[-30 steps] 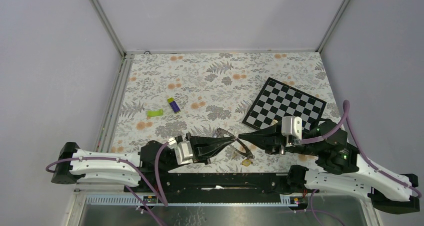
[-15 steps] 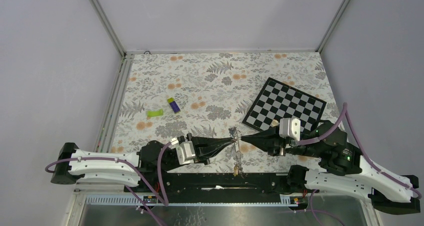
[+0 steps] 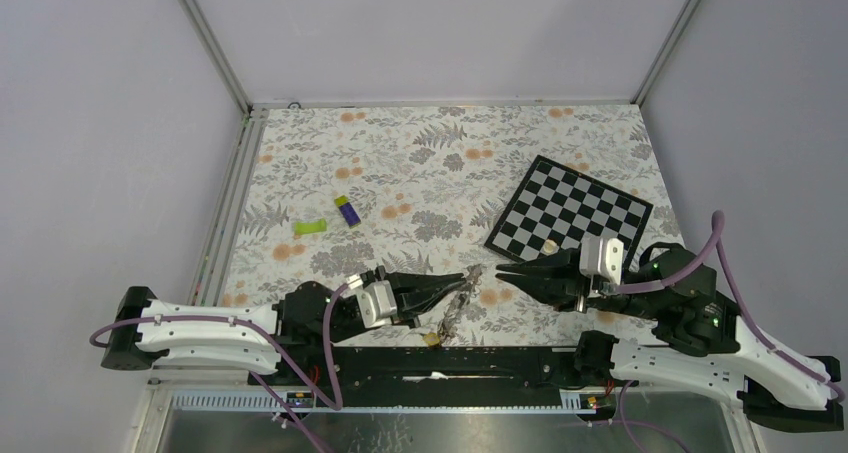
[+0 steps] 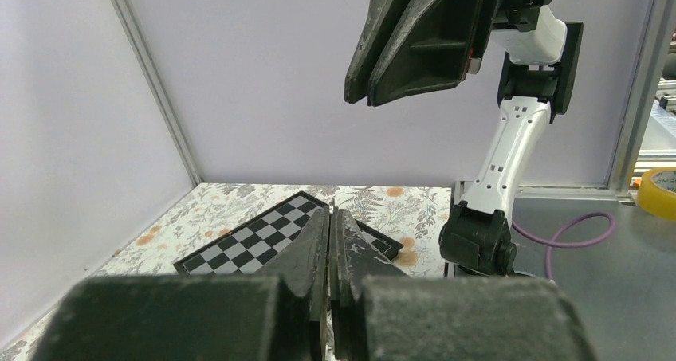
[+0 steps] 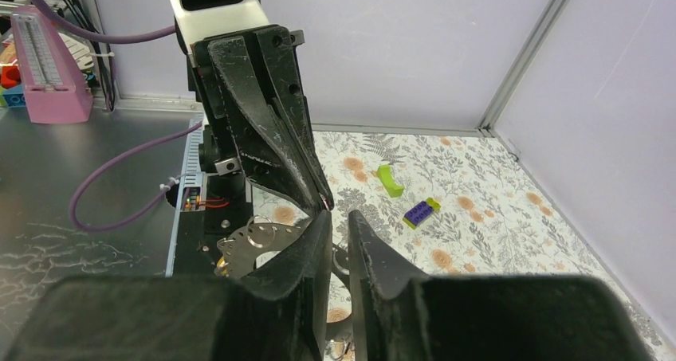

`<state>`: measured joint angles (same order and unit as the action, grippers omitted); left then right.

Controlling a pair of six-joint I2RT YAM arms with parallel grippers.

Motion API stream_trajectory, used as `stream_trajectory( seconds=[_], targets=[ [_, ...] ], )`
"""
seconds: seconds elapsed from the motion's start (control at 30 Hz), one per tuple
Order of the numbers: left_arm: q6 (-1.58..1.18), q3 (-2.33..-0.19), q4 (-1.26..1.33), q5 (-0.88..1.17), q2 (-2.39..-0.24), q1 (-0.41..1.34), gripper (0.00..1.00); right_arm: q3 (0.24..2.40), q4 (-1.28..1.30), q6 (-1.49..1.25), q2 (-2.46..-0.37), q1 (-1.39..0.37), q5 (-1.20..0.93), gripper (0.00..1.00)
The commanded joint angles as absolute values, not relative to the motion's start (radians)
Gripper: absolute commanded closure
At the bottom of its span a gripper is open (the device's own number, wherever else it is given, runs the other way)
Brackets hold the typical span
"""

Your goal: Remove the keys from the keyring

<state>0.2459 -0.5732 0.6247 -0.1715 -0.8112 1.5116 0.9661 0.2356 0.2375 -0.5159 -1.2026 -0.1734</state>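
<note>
Keyring (image 3: 458,305) hangs tilted and edge-on, off the near-left corner of the checkerboard (image 3: 570,211). Left pincer (image 3: 463,276) is closed on its upper rim. Keys (image 3: 433,339) dangle at its lower end, farthest from the board. Right pincer (image 3: 500,270) sits just off the board's near corner, jaws slightly parted, holding nothing, clear of the ring.
</note>
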Motion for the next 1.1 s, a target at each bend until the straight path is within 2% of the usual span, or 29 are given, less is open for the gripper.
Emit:
stream_trajectory(
  seconds=[0.0,0.27,0.7,1.07],
  targets=[
    [0.255,-0.601,0.701,-0.187,-0.797,1.513,1.0,0.999,0.228,0.249,-0.51,-1.207,-0.149,0.79],
    [0.252,-0.618,0.692,-0.185,-0.797,1.513,1.0,0.973,0.239,0.221,-0.544,-1.207,-0.187,0.68],
    [0.261,-0.652,0.692,-0.168,-0.805,1.513,1.0,0.83,0.092,0.123,-0.538,-1.207,-0.155,0.68],
    [0.261,-0.66,0.692,-0.153,-0.811,1.512,1.0,0.795,0.034,0.131,-0.542,-1.206,-0.135,0.69]
  ],
)
